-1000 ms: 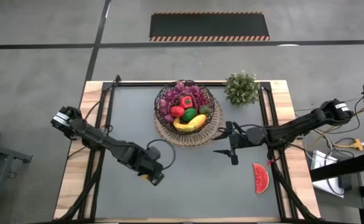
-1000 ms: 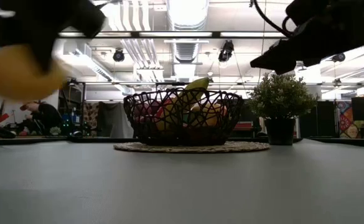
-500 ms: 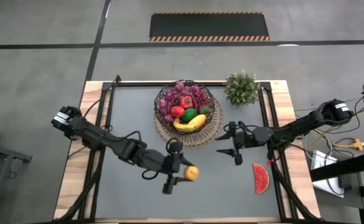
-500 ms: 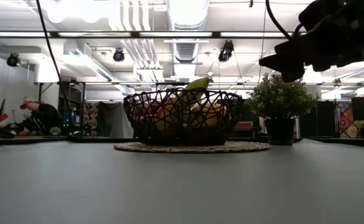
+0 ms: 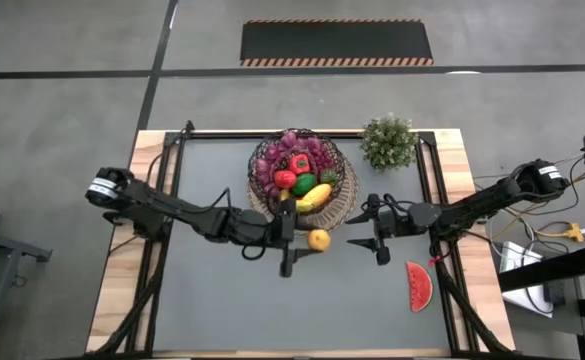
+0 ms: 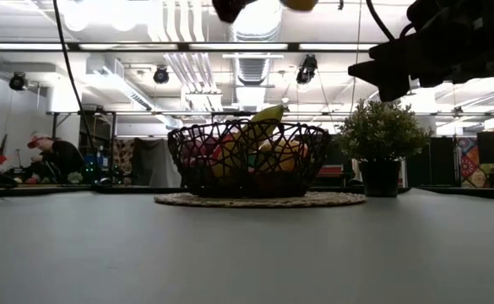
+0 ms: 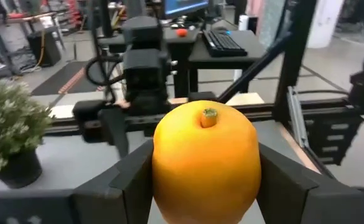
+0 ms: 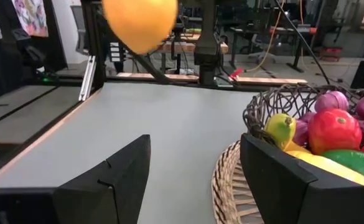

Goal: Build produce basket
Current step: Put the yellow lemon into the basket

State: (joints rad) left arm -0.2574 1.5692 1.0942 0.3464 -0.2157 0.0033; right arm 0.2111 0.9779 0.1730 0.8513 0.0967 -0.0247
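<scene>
The left gripper [image 5: 312, 243] clamps its fingers [image 7: 284, 186] on the orange [image 7: 205, 163], beside the basket [image 5: 338, 190]. The right gripper [image 5: 368, 240] hovers nearby, fingers [image 8: 113, 180] spread wide, empty.

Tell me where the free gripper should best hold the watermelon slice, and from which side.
Probably from above: the watermelon slice lies flat on the table, so the right gripper should span its narrow width mid-length, one finger on the curved rind, one on the straight edge.
</scene>
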